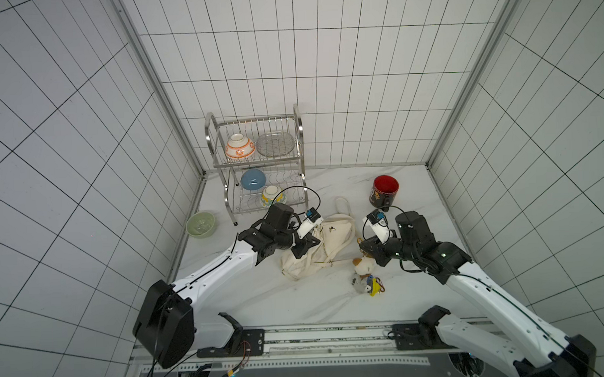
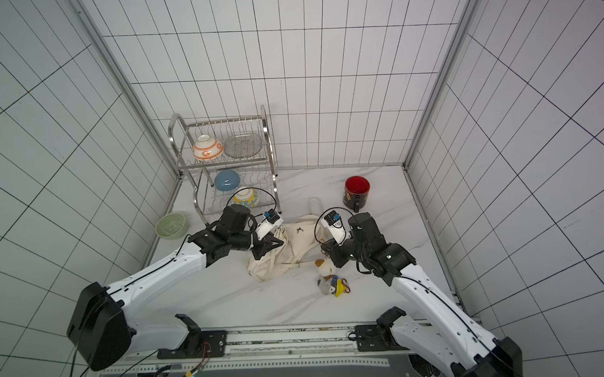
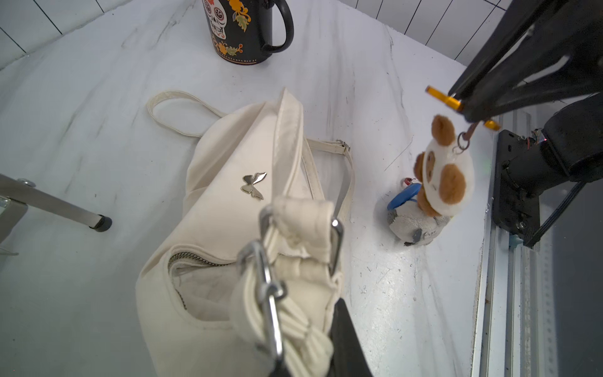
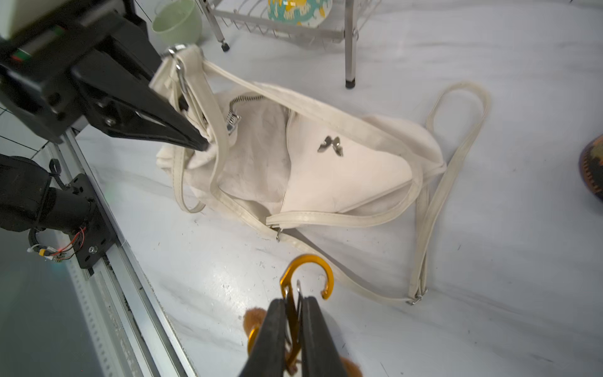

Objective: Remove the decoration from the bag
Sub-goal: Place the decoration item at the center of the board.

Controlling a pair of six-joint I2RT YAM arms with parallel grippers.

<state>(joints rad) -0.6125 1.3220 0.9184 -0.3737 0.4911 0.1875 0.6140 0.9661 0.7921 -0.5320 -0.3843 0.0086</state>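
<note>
The cream-white bag [image 1: 333, 235] [image 2: 297, 243] lies slumped mid-table with its zip open [image 4: 342, 176] and a small metal butterfly on its front [image 3: 254, 186]. My left gripper [image 1: 309, 246] [image 4: 204, 145] is shut on the bunched fabric at the bag's strap end, lifting that corner. The decoration, a white-and-brown plush [image 3: 447, 176] [image 1: 362, 266], hangs from a gold carabiner [image 4: 308, 271] clear of the bag. My right gripper [image 4: 295, 313] [image 1: 363, 245] is shut on that carabiner, to the right of the bag.
Another small grey, blue and yellow plush charm [image 1: 369, 285] [image 3: 414, 222] lies on the table below the right gripper. A black mug with a red inside [image 1: 385, 191] stands behind. A metal dish rack [image 1: 300, 134] with bowls and a green bowl [image 1: 200, 224] stand back left.
</note>
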